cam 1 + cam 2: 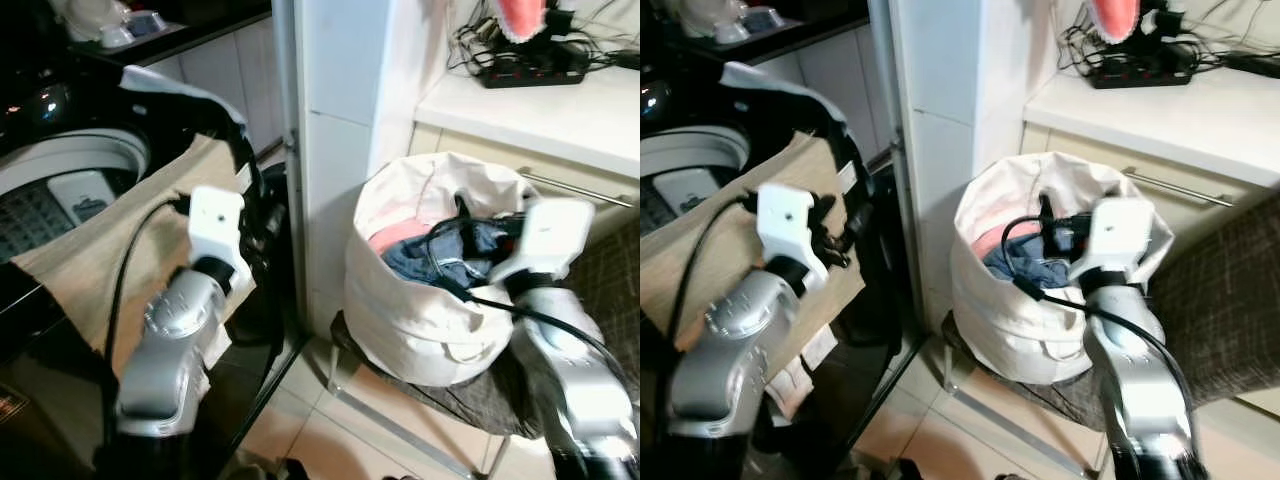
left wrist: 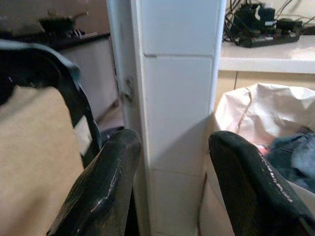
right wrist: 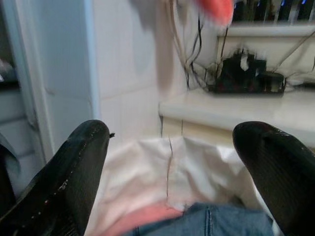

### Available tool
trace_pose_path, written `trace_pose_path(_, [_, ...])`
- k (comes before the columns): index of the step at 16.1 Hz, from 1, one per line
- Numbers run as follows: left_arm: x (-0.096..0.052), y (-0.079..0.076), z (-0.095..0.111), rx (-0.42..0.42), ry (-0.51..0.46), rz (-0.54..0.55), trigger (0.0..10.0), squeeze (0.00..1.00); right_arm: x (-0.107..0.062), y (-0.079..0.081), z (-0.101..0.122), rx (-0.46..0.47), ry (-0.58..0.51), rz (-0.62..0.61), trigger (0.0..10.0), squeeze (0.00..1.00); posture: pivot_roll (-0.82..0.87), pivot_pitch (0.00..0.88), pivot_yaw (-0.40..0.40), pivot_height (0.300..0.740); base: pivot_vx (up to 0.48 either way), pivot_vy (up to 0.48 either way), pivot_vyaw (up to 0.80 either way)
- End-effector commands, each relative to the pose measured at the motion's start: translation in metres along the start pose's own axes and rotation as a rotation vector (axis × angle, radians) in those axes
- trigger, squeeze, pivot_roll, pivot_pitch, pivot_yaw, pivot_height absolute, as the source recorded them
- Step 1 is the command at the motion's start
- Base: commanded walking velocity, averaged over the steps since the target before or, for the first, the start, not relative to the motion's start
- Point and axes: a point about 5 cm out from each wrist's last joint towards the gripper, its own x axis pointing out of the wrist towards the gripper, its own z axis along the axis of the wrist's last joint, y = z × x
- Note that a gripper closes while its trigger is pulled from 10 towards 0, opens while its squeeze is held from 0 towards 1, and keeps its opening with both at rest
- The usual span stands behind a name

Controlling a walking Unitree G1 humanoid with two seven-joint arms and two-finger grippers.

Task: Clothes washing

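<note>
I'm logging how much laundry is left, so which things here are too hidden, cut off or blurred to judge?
- Clothes deep in the laundry bag: head views, hidden by its wall and the blue garment on top.
- Washing machine drum: cut by the left edge, partly hidden by a beige cardboard sheet.
- Pink object above the counter: right wrist view, blurred and cut off.
- Power strip plugs: too small.

I see a cream-white laundry bag (image 1: 420,300) holding a denim-blue garment (image 1: 455,255) and a pink one (image 1: 400,235). My silver arms end in white wrist housings and black fingers (image 2: 106,189), with black cables trailing. A tan cardboard sheet lies against the white-rimmed washing machine (image 1: 70,165). The tiled pillar (image 1: 345,120) is white, the counter (image 1: 560,110) pale cream with a black power strip (image 1: 530,70). A dark brown, finely checked fabric (image 1: 1230,310) covers the seat beside the bag.
</note>
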Motion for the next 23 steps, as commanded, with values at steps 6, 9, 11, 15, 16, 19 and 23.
trace_pose_path(6, [0.004, -0.01, 0.008, 0.031, -0.044, -0.017, 10.0, 0.0, -0.013, 0.008, -0.013, 0.008, 0.188, 0.052, 10.0, 0.0, -0.05, 0.0, 0.028, 0.74, 0.098, 0.0, 0.0])
trace_pose_path(9, [0.005, -0.011, 0.009, 0.033, -0.048, -0.009, 10.0, 0.0, -0.012, 0.017, -0.009, 0.027, 0.233, 0.125, 10.0, 0.0, -0.05, 0.0, 0.027, 0.74, 0.326, 0.0, 0.0])
trace_pose_path(11, [0.005, -0.009, 0.008, 0.046, -0.041, 0.003, 10.0, 0.0, -0.013, 0.021, -0.009, 0.029, 0.248, 0.147, 10.0, 0.0, -0.04, 0.0, 0.021, 0.74, 0.326, 0.0, 0.0])
trace_pose_path(15, [0.007, -0.008, 0.008, 0.043, -0.045, 0.009, 10.0, 0.0, -0.011, 0.02, -0.007, 0.019, 0.257, 0.153, 10.0, 0.0, -0.04, 0.0, 0.02, 0.74, 0.328, 0.0, 0.0])
trace_pose_path(16, [0.007, -0.008, 0.008, 0.041, -0.045, 0.008, 10.0, 0.0, -0.011, 0.019, -0.006, 0.018, 0.259, 0.151, 10.0, 0.0, -0.04, 0.0, 0.021, 0.74, 0.33, 0.0, 0.0])
trace_pose_path(19, [0.009, -0.01, 0.009, 0.042, -0.047, 0.001, 10.0, 0.0, -0.011, 0.019, -0.005, 0.001, 0.265, 0.165, 10.0, 0.0, -0.05, 0.0, 0.024, 0.74, 0.329, 0.0, 0.0])
trace_pose_path(23, [0.011, -0.011, 0.011, 0.037, -0.057, -0.009, 10.0, 0.0, -0.012, 0.016, -0.004, 0.025, 0.262, 0.146, 10.0, 0.0, -0.05, 0.0, 0.028, 0.74, 0.327, 0.0, 0.0])
